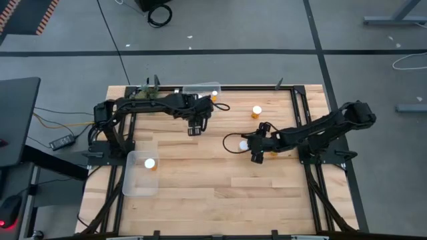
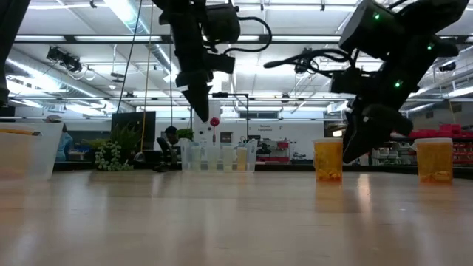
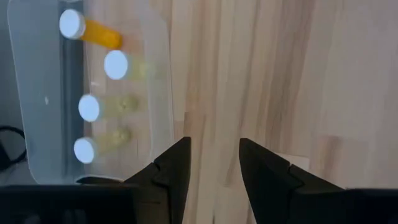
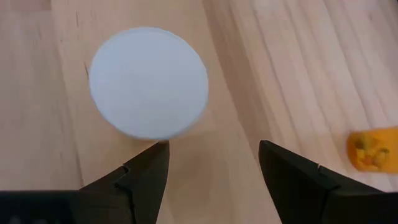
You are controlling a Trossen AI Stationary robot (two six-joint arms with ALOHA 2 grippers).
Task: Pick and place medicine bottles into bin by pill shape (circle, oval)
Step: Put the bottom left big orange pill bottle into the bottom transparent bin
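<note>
An upright medicine bottle (image 1: 243, 141) with a white cap (image 4: 148, 82) stands on the wooden table. My right gripper (image 1: 254, 157) (image 4: 214, 149) hovers open just beside it, toward the near side, slanting down. Two more bottles (image 1: 257, 110) (image 1: 272, 153) stand close by. My left gripper (image 1: 193, 130) (image 3: 214, 143) is open over bare wood beside the far clear bin (image 1: 200, 87), which holds several bottles (image 3: 102, 34) standing upright. In the low view my right gripper (image 2: 351, 155) hangs next to one bottle (image 2: 329, 159), and my left gripper (image 2: 201, 111) hangs well above the table.
A second clear bin (image 1: 137, 183) at the near left holds one bottle (image 1: 151, 163). A small green plant (image 1: 148, 91) sits at the far left edge. A black frame rail (image 1: 300, 120) runs along the table's right side. Bare wood lies between the arms and the near edge.
</note>
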